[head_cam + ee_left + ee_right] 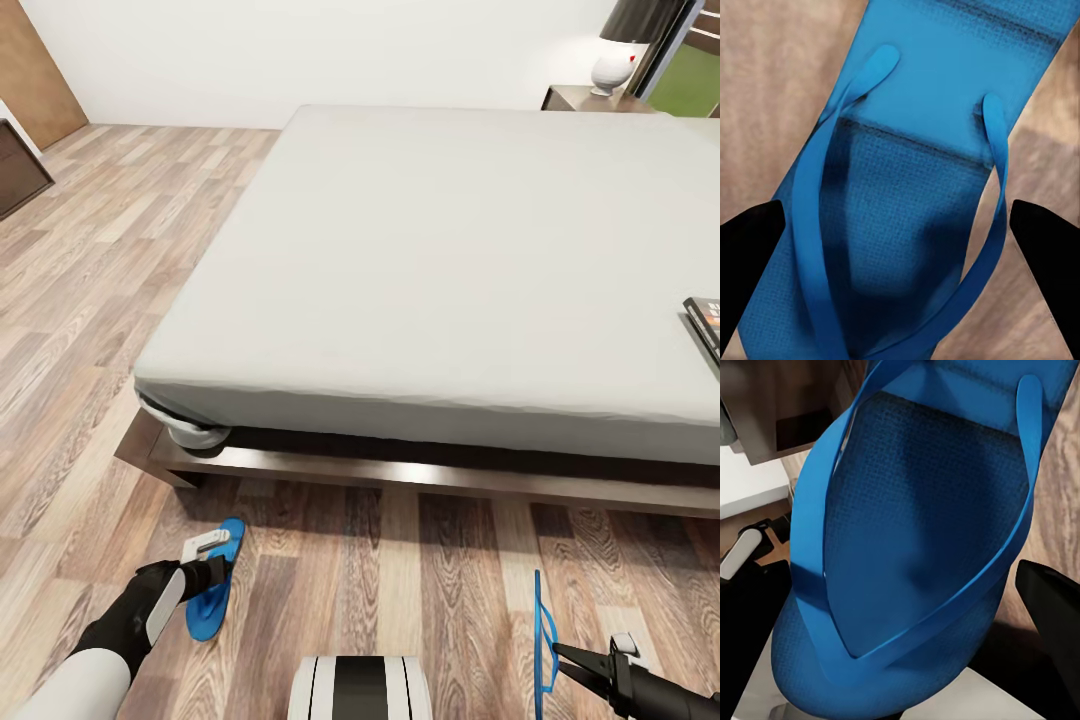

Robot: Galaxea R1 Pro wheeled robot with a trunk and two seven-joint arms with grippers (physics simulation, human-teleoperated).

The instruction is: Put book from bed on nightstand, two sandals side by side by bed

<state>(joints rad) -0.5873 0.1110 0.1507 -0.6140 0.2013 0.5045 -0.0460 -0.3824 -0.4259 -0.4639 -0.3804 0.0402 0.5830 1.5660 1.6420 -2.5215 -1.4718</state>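
Hovering low over the wood-plank floor [90, 260] at the near left, the left gripper [212, 575] sits right above one blue sandal [215, 585], which it holds up off the boards just off the near left corner of the bed [420, 260]. In the left wrist view its two dark fingers [748, 259] stand wide apart on either side of that sandal [922, 187], holding it by its strap. The bed's off-white mattress fills the middle, bare but for the book [706, 322], which lies at its right edge. A nightstand [585, 98] with a lamp [625, 40] stands at the far right, beside the bed's head. At the near right, the right gripper [560, 655] has the other sandal [543, 640] pinched by its strap, the sole turned on edge and lifted clear of the floor. The right wrist view shows this sandal [922, 547] close up, with a dark finger [1050, 607] beside it.
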